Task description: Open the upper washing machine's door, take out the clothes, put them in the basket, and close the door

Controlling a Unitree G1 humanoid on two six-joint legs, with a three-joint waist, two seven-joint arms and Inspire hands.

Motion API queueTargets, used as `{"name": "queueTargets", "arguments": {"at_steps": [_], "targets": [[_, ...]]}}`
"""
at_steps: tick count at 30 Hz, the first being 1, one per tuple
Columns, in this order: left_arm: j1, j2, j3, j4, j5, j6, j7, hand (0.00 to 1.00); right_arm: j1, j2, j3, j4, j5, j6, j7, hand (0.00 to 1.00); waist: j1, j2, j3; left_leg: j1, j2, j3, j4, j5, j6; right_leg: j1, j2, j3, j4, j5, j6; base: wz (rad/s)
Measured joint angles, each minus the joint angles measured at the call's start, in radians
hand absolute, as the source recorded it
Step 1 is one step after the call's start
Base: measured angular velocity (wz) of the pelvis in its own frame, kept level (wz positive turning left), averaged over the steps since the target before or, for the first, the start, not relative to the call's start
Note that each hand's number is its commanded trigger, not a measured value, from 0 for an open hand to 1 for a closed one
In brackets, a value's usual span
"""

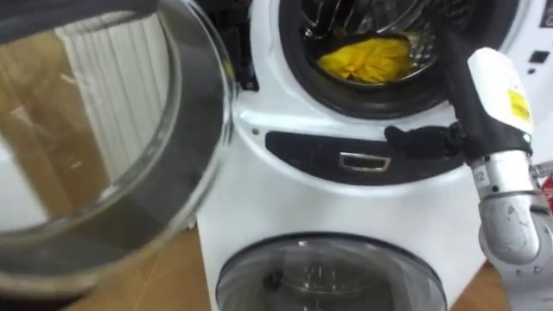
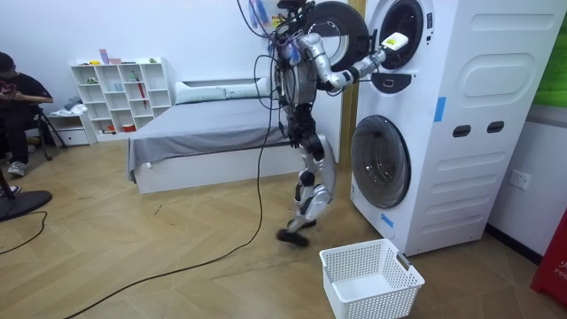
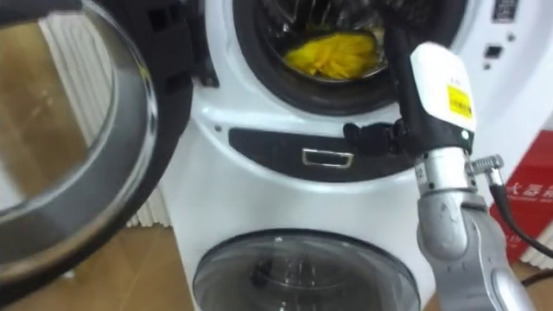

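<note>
Glass door [image 1: 104, 130] open at left; right hand [image 1: 458, 95] at drum rim [image 1: 298, 65], grip cannot tell; crumpled bright-yellow cloth [image 1: 367, 59] inside.

A pale wooden floor [image 2: 133, 257] is laid through the room, and the walls [image 2: 177, 35] are painted white. A low bed [image 2: 213, 133] with a grey cover is set against the far wall. A white shelf unit [image 2: 120, 93] of open compartments is placed beside it, towards the room view's left. A person [image 2: 18, 97] is seated at that edge. A socket [image 2: 521, 180] is fitted low on the wall at the room view's right.
</note>
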Motion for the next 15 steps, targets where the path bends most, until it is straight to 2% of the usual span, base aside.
{"name": "queueTargets", "arguments": {"at_steps": [1,2,3,4,5,6,8,9,10,13,15], "targets": [[0.007,0.000,0.000,-0.001,0.000,0.004,0.000,0.00,0.031,-0.010,0.006,-0.052,-0.008,-0.003,0.024,0.00,-0.026,0.001,-0.0007,0.016,0.010,-0.020,-0.015,-0.002,-0.004,-0.034,0.019,0.004,-0.126,0.003,-0.003,0.27],[0.013,-0.001,-0.002,0.002,-0.001,0.006,0.002,0.00,0.041,-0.014,0.013,-0.057,-0.001,-0.012,0.033,0.00,-0.046,-0.004,-0.0005,0.039,0.012,-0.027,-0.033,-0.005,-0.010,-0.043,0.027,0.007,-0.292,0.030,-0.009,0.17],[0.016,-0.002,-0.003,0.005,-0.001,0.007,0.002,0.00,0.046,-0.014,0.013,-0.059,0.009,-0.015,0.039,0.00,-0.047,-0.006,-0.0004,0.056,0.011,-0.025,-0.041,-0.008,-0.015,-0.042,0.029,0.010,-0.367,0.058,-0.010,0.09],[0.022,-0.007,-0.004,0.013,-0.002,0.008,0.005,0.00,0.069,-0.014,0.015,-0.066,0.026,-0.023,0.042,0.00,-0.049,-0.004,-0.0019,0.092,0.015,-0.027,-0.050,-0.017,-0.025,-0.021,0.029,0.016,-0.422,0.133,-0.025,0.00],[0.027,-0.008,-0.004,0.010,0.001,0.005,0.008,0.00,0.077,-0.014,0.023,-0.069,0.035,-0.026,0.046,0.00,-0.047,-0.003,-0.0021,0.113,0.024,-0.028,-0.052,-0.025,-0.037,0.007,0.045,0.019,-0.451,0.177,-0.034,-0.05],[0.032,-0.008,-0.003,0.010,0.001,0.004,0.012,0.00,0.077,-0.014,0.027,-0.077,0.038,-0.027,0.054,0.00,-0.043,-0.002,-0.0022,0.118,0.031,-0.029,-0.055,-0.029,-0.044,0.014,0.055,0.019,-0.460,0.186,-0.042,-0.17],[0.039,-0.007,-0.001,0.013,0.001,0.005,0.023,0.00,0.075,-0.014,0.036,-0.097,0.068,-0.036,0.073,0.00,-0.038,0.000,-0.0024,0.116,0.061,-0.032,-0.066,-0.032,-0.066,0.031,0.081,-0.006,-0.513,0.216,-0.061,-0.11],[0.042,-0.008,-0.001,0.012,0.003,0.007,0.023,0.00,0.075,-0.014,0.035,-0.104,0.076,-0.036,0.080,0.00,-0.038,-0.001,-0.0034,0.114,0.066,-0.036,-0.069,-0.031,-0.070,0.033,0.087,-0.007,-0.522,0.220,-0.065,0.07],[0.051,-0.011,-0.001,0.012,0.004,0.008,0.023,0.00,0.075,-0.015,0.036,-0.120,0.089,-0.035,0.092,0.00,-0.038,-0.011,-0.0099,0.111,0.070,-0.040,-0.075,-0.030,-0.077,0.033,0.093,-0.013,-0.531,0.222,-0.070,0.09],[0.075,-0.015,-0.002,0.011,0.000,0.027,0.019,0.00,0.074,-0.018,0.041,-0.158,0.143,-0.022,0.118,0.00,-0.032,-0.014,-0.0131,0.104,0.086,-0.043,-0.076,-0.027,-0.098,0.037,0.117,-0.008,-0.556,0.228,-0.088,0.06],[0.094,-0.021,-0.003,0.011,-0.001,0.037,0.016,0.00,0.049,-0.017,0.041,-0.163,0.202,-0.015,0.125,0.00,-0.029,-0.014,-0.0132,0.102,0.096,-0.050,-0.069,-0.030,-0.107,0.042,0.122,-0.021,-0.558,0.225,-0.098,0.14]]}}
